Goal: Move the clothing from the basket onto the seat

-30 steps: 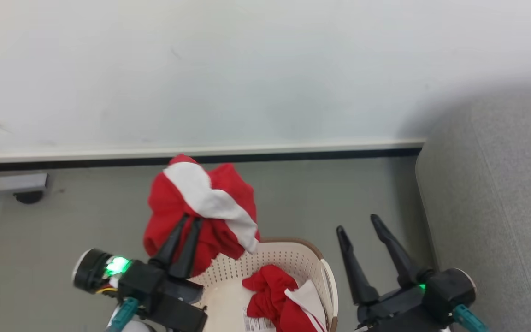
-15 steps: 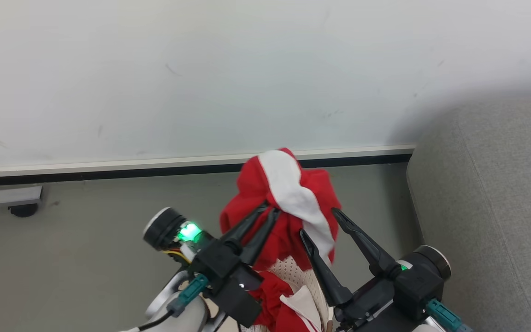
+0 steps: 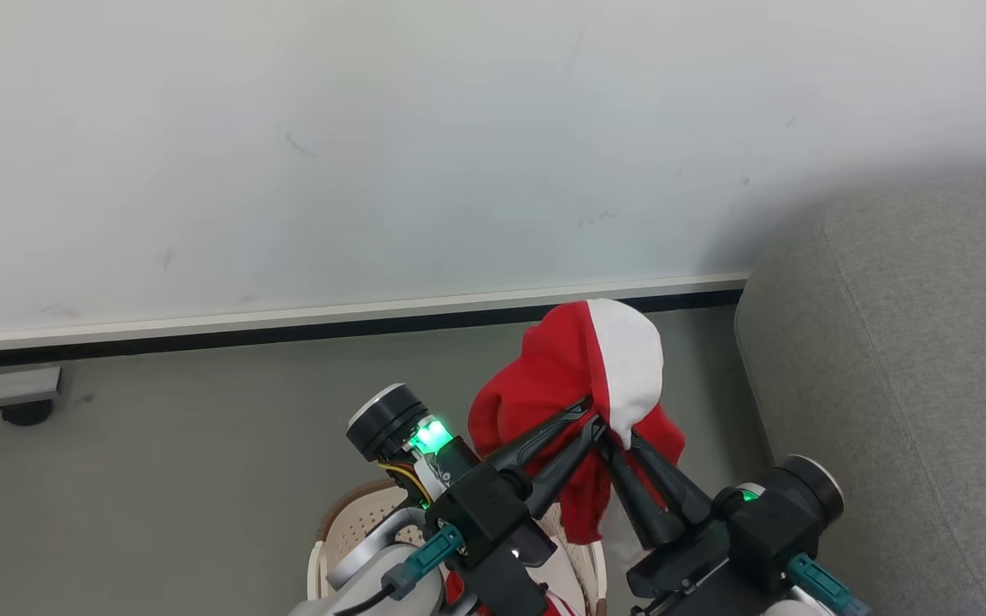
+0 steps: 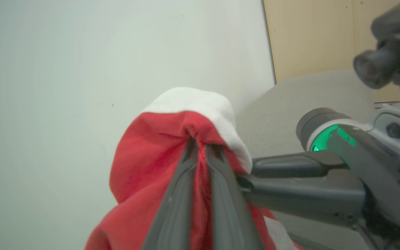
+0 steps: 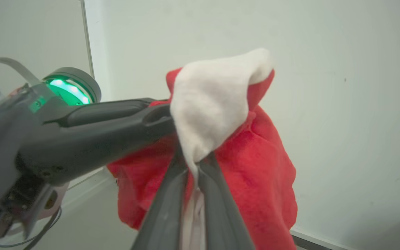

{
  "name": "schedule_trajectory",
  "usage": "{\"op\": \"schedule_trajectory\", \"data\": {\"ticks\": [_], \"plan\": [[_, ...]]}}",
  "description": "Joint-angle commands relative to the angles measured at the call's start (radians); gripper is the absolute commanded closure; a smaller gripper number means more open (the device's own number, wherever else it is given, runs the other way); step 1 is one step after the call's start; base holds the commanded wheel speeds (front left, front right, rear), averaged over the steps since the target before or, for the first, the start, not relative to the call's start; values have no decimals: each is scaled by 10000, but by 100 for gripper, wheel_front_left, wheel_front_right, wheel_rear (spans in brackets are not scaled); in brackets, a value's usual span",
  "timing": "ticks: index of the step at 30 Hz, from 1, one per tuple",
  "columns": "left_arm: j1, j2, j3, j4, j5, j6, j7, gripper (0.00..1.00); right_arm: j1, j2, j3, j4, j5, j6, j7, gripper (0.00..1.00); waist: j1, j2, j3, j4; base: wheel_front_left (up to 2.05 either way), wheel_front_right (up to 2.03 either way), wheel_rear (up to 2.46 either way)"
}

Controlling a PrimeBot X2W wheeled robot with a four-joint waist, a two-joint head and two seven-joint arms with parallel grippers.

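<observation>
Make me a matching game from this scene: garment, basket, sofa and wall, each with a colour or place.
Things: 1 garment; 2 basket; 3 sofa; 4 wall.
Descriptions: A grey, at the right; B red and white, lifted in the air; C pale, behind everything; D cream, perforated, at the bottom.
Pairs: 1-B, 2-D, 3-A, 4-C.

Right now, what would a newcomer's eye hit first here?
A bright red-and-white garment hangs bunched in mid-air at centre. The left gripper and right gripper both pinch it, fingers crossing. The grey sofa stands at right, and the basket rim peeks out at the bottom.
</observation>
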Motion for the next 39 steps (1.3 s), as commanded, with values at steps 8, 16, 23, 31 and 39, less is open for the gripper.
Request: {"op": "schedule_trajectory", "data": {"ticks": [8, 16, 23, 31, 39], "plan": [[80, 101, -52, 281, -256, -62, -25, 100, 149, 228, -538, -163, -223, -2, -22, 100, -1, 0, -76, -33, 0, 0, 0], [368, 174, 133, 620, -660, -47, -30, 0, 484, 469, -1356, -315, -439, 0, -16, 100, -1, 0, -8, 61, 0, 0, 0], [457, 340, 207, 672, -703, 64, -31, 0, 591, 516, -1751, -464, -499, 0, -15, 100, -1, 0, 120, 117, 0, 0, 0], [342, 498, 142, 591, -796, 15, -33, 0, 566, 640, -2132, -626, -592, 0, -15, 100, -1, 0, 478, -617, 0, 0, 0], [4, 653, -4, 606, -747, -43, 0, 0, 592, 967, -2376, -728, -614, 0, -15, 100, -1, 0, 947, -2102, 0, 0, 0]]}}
